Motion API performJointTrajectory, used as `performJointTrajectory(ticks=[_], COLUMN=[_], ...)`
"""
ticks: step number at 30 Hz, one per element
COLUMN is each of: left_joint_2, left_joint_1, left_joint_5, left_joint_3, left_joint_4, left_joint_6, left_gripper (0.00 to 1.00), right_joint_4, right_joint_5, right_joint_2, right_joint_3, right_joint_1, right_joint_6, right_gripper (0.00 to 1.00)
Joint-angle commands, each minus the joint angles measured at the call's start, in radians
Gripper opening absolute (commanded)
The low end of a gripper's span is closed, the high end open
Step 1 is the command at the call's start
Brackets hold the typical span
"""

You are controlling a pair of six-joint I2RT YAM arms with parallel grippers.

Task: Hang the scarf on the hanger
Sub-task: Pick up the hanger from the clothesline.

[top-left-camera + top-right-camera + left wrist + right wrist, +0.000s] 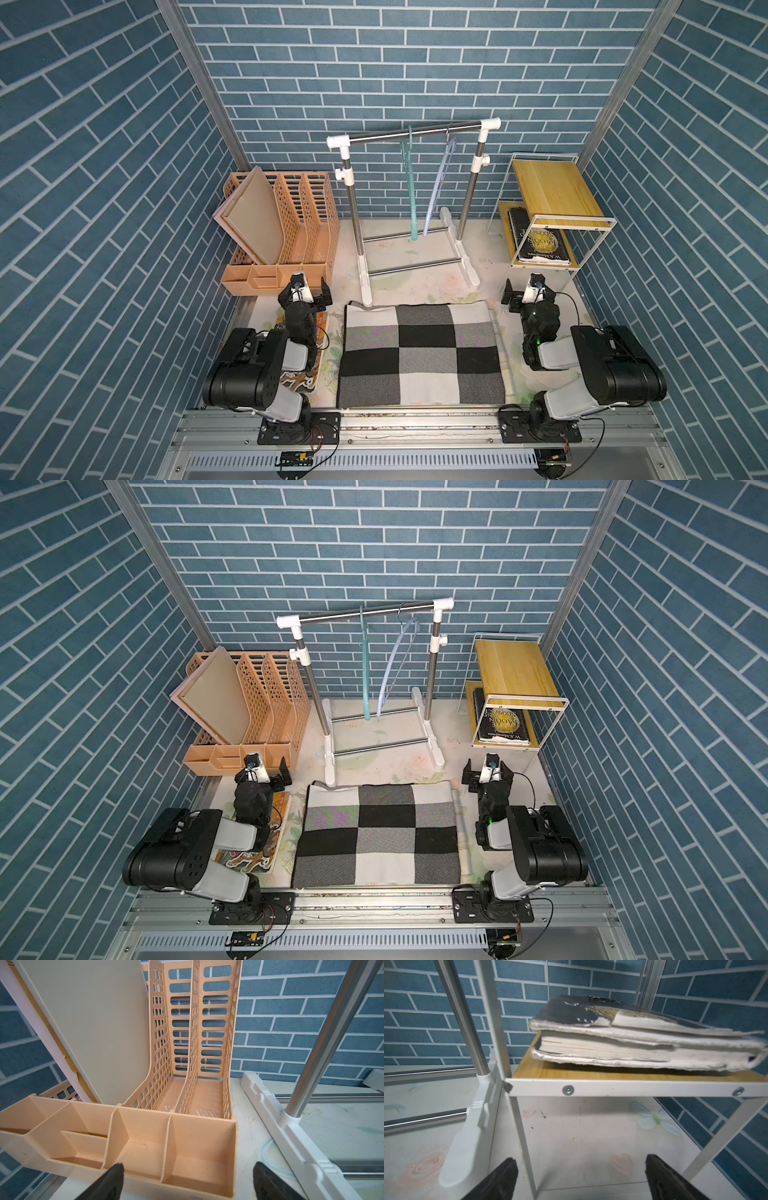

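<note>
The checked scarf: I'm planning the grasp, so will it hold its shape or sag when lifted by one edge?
The scarf looks like soft knit, lying folded flat, so it would probably droop and unfold. The layered fold at its far edge suggests some bulk. Its knit texture should resist slipping.

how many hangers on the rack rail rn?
2. A teal hanger hangs near the middle of the rail. A pale blue hanger hangs beside it, nearer the end by the wooden shelf. None appears hidden.

The floral table (415, 286) carries the checked scarf (422, 353), clothes rack (356, 224), peach organizer (307, 216) and small shelf (557, 187).
</note>
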Motion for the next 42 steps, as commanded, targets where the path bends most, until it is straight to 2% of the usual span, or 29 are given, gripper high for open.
performJointTrajectory(ticks=[1, 14, 18, 20, 23, 26, 28, 30, 31, 33, 34, 36, 38, 41, 42], left_joint_2=[0.004, 0.005, -0.003, -0.078, -0.247, -0.435, -0.520, -0.577, -0.602, -0.633, -0.646, -0.649, -0.609, -0.546, -0.537], left_joint_1=[0.007, 0.006, 0.007, -0.002, -0.020, -0.027, -0.028, -0.027, -0.027, -0.025, -0.024, -0.029, -0.065, -0.195, -0.240], left_joint_5=[0.018, 0.019, 0.000, -0.056, -0.142, -0.261, -0.299, -0.294, -0.273, -0.225, -0.129, 0.019, 0.077, 0.037, 0.021], left_joint_3=[0.007, 0.007, 0.012, 0.024, 0.029, 0.076, 0.162, 0.260, 0.307, 0.375, 0.363, 0.324, 0.347, 0.407, 0.413], left_joint_4=[0.012, 0.013, 0.003, -0.059, -0.199, -0.407, -0.616, -0.855, -1.000, -1.187, -1.191, -1.146, -1.194, -1.308, -1.323], left_joint_6=[0.006, 0.006, 0.002, -0.009, -0.020, -0.119, -0.234, -0.453, -0.590, -0.807, -0.878, -0.963, -0.977, -0.923, -0.907], left_gripper=[1.00, 1.00, 1.00, 1.00, 1.00, 1.00, 0.99, 1.00, 1.00, 1.00, 1.00, 1.00, 1.00, 1.00, 1.00], right_joint_4=[0.009, 0.008, -0.010, -0.028, -0.232, -0.410, -0.531, -0.665, -0.731, -0.707, -0.690, -0.824, -1.045, -1.306, -1.377], right_joint_5=[-0.006, -0.006, -0.043, -0.031, 0.020, 0.145, 0.160, 0.090, 0.056, -0.136, -0.245, -0.267, -0.163, 0.080, 0.122], right_joint_2=[0.012, 0.011, 0.010, -0.026, -0.156, -0.272, -0.352, -0.431, -0.464, -0.533, -0.550, -0.555, -0.564, -0.584, -0.575], right_joint_3=[0.014, 0.013, 0.019, 0.018, 0.081, 0.136, 0.174, 0.206, 0.215, 0.193, 0.196, 0.263, 0.369, 0.515, 0.567], right_joint_1=[-0.003, -0.003, -0.017, -0.016, 0.011, 0.079, 0.125, 0.135, 0.136, 0.127, 0.129, 0.156, 0.258, 0.446, 0.483], right_joint_6=[-0.025, -0.024, -0.015, -0.018, -0.032, 0.007, 0.083, 0.323, 0.473, 0.586, 0.636, 0.691, 0.649, 0.599, 0.597], right_gripper=[1.00, 1.00, 1.00, 1.00, 1.00, 1.00, 1.00, 1.00, 1.00, 1.00, 1.00, 1.00, 1.00, 1.00, 1.00])
